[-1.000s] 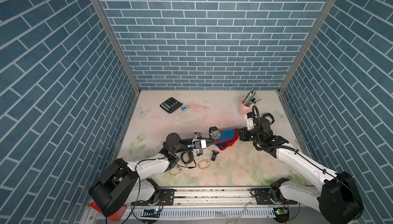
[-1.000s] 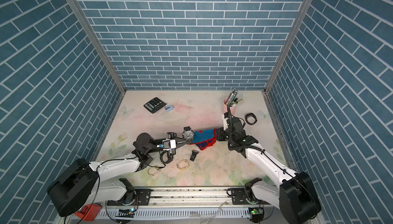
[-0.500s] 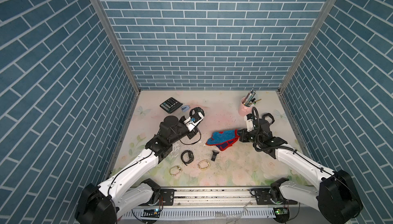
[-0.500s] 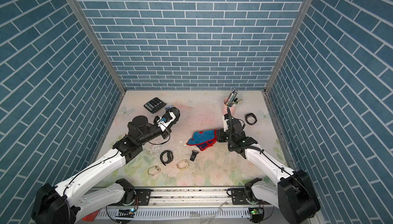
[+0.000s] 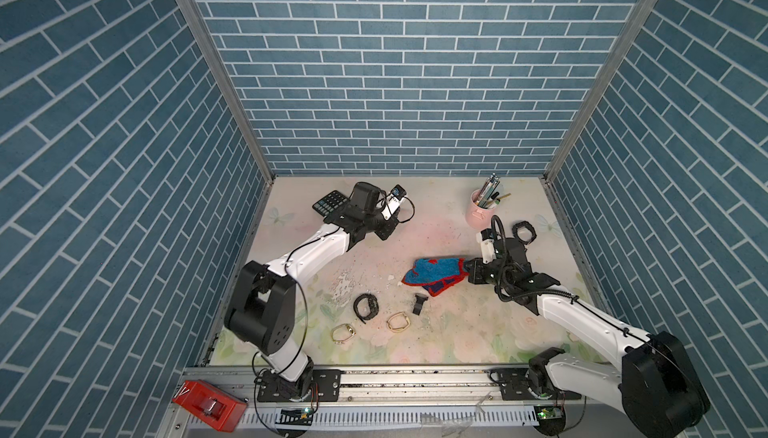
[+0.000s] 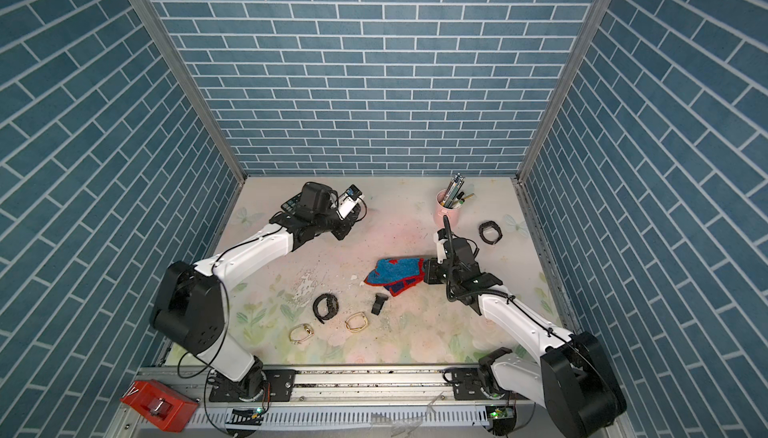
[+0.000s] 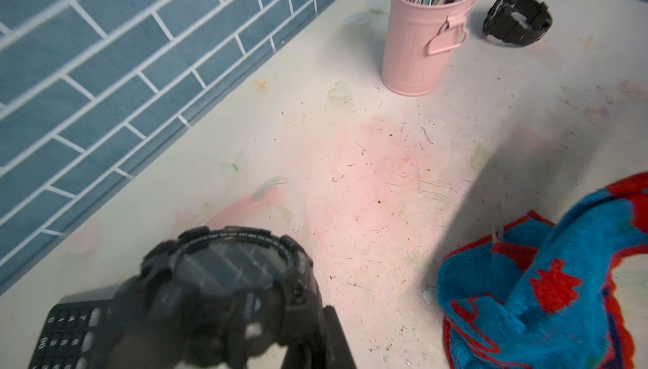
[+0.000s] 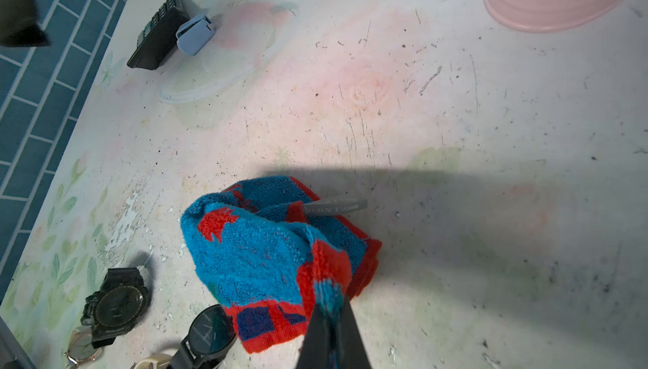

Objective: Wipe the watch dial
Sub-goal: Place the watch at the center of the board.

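left arm (image 5: 311,251) outstretched, watch (image 7: 228,269) pinched | right fingers (image 8: 315,342) clamp cloth (image 8: 256,251)

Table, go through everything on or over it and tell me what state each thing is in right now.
Black chunky digital watch: gripped by the left fingers, dial uncovered.
Blue-and-red terry cloth: crumpled, one corner pinched in the right fingers.
Pink metal bucket: upright, holding pens.
Black calculator: lying flat, partly hidden by the left arm.
Black watch beside the bucket: lying untouched.
Black watch near the front: lying untouched, strap looped.
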Available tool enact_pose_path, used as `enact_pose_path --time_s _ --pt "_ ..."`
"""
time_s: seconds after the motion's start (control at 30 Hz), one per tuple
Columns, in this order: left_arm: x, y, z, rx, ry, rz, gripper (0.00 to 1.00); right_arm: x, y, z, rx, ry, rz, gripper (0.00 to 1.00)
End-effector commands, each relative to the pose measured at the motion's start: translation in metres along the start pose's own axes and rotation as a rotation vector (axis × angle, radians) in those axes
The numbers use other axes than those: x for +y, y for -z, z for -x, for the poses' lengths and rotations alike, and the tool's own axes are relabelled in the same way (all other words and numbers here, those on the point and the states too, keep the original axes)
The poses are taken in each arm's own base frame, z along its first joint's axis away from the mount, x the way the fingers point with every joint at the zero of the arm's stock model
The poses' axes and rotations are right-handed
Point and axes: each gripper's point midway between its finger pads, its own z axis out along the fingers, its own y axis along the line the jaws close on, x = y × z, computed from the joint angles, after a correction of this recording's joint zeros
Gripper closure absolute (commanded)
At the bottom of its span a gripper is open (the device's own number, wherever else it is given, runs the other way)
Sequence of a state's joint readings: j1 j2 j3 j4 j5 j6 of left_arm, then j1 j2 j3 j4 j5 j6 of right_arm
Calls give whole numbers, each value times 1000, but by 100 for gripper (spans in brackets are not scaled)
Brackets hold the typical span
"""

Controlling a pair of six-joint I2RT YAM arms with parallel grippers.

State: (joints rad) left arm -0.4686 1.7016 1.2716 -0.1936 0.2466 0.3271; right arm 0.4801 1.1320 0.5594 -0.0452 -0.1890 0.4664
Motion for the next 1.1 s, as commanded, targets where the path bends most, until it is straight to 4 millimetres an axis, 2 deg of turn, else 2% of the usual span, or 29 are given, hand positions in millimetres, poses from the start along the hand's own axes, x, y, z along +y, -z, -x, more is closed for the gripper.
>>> enact_pose_path --time_s 0.0,0.1,0.27,0.4,0.5,0.67,0.8,0.97,1.07 --pt "1 -24 -21 117 12 -43 96 4 9 4 -14 -1 15 100" --pt "4 -48 -23 163 13 -80 95 6 11 2 -9 -9 26 100" --pt "5 -80 -43 262 7 -110 93 9 12 -8 20 -19 52 100" --pt "14 -94 -59 323 16 -83 93 7 13 -13 32 -13 45 100" --pt "17 -103 -68 341 37 -87 87 6 13 -12 30 -2 41 100" --pt "20 -111 -79 392 88 -78 82 13 14 -3 15 -16 64 100" --pt "25 -112 -79 400 94 -66 78 12 15 2 -12 -22 55 100" --pt "29 -108 -78 438 89 -51 69 14 21 7 -29 -18 54 100" --pt "29 -98 -69 427 103 -50 62 10 23 8 -32 -10 28 100"
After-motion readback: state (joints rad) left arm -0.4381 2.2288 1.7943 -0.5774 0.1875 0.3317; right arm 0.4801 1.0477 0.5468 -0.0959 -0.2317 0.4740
